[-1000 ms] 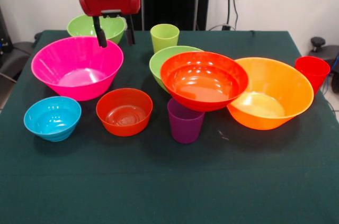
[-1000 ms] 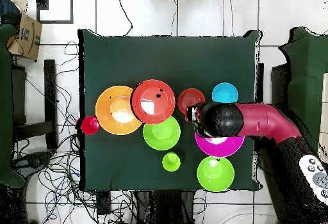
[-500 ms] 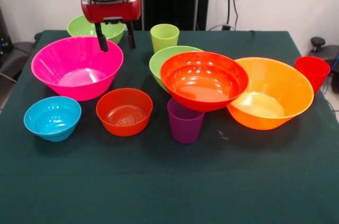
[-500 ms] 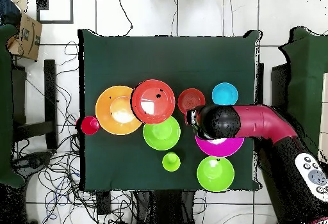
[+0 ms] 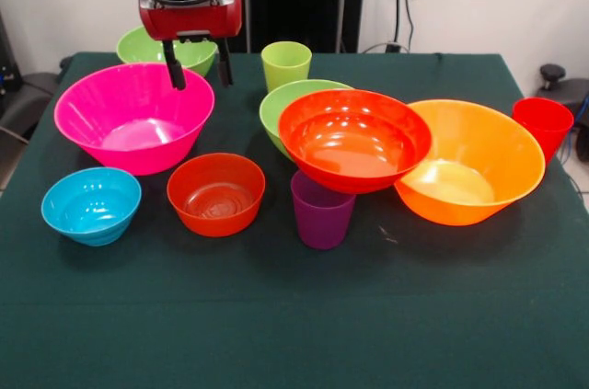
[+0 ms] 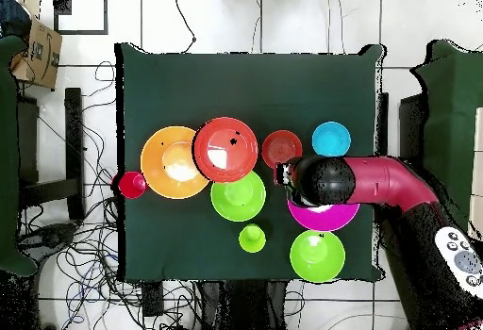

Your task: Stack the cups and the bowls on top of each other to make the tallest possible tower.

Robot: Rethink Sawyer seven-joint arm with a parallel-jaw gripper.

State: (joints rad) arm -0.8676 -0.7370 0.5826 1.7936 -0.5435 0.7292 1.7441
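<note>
Going left to right in the front view, the small blue bowl (image 5: 91, 204) sits mouth-up at the table's (image 5: 294, 325) near left, with the large pink bowl (image 5: 134, 116) behind it. The gripper (image 5: 197, 64) hangs above the pink bowl's far right rim, its two dark fingers (image 5: 172, 64) spread apart, pointing straight down and holding nothing. A lime green bowl (image 5: 167, 47) lies behind it. Next comes the small orange-red bowl (image 5: 216, 192), then the lime green cup (image 5: 286, 64) at the back and the purple cup (image 5: 322, 210) in front, both upright. The medium red-orange bowl (image 5: 354, 138) overlaps a second lime green bowl (image 5: 287, 104) and the large orange bowl (image 5: 475, 161). The red cup (image 5: 543, 124) stands farthest right.
</note>
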